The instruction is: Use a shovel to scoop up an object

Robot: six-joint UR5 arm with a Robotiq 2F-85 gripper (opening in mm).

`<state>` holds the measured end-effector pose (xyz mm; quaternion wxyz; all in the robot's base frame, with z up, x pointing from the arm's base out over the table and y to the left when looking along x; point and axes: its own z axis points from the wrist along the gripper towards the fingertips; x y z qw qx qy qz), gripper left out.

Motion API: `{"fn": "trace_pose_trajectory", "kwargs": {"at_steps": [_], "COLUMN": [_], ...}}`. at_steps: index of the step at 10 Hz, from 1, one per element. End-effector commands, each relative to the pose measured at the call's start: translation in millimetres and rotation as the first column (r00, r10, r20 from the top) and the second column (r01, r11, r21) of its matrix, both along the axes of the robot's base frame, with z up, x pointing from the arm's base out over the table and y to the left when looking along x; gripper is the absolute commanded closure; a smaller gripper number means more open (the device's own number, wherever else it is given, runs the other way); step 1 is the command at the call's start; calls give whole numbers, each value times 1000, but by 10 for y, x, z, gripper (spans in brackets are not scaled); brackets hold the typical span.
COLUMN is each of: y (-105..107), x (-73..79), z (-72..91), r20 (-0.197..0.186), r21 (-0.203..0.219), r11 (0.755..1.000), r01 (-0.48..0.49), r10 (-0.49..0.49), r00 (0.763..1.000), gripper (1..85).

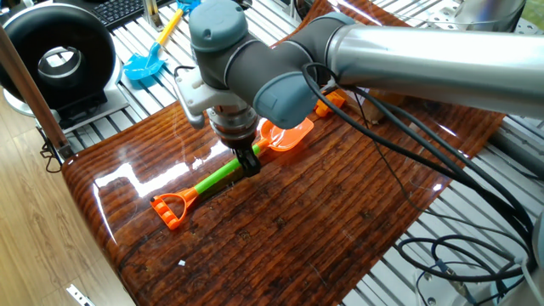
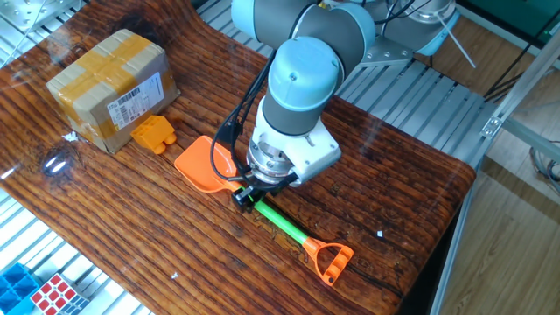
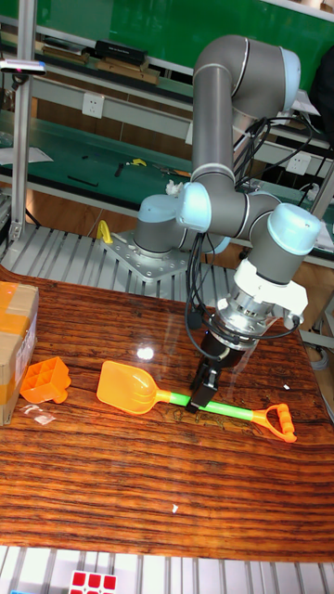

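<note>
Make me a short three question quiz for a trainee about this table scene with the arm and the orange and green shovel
1. True or false: the gripper meets the shovel at its D-shaped loop end.
2. Which thing lies right next to the cardboard box? A) the orange brick B) the puzzle cube C) the blue shovel
3. Fill in: the shovel's blade points toward the ____.

Key
1. False. It is at the green shaft, close to the blade.
2. A
3. orange brick, apart from the blade, not in it.
</note>
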<state>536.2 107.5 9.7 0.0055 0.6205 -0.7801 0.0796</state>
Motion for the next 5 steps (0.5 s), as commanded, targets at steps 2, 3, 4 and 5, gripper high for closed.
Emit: {"fn": "trace_pose_trajectory", "kwargs": {"at_steps": [2, 3, 4, 5], "y": [38, 50, 52, 57], "x": [8, 12, 13, 16], "z": [-19, -20, -20, -20], "r20": [4, 6, 8, 10], "r21": [22, 27, 27, 29], "r11": [1000, 999, 999, 999], "r01": [14, 18, 23, 26], "r10": [-14, -19, -23, -26], "r00": [1000, 1000, 1000, 1000], "gripper": [310, 327, 340, 360]}}
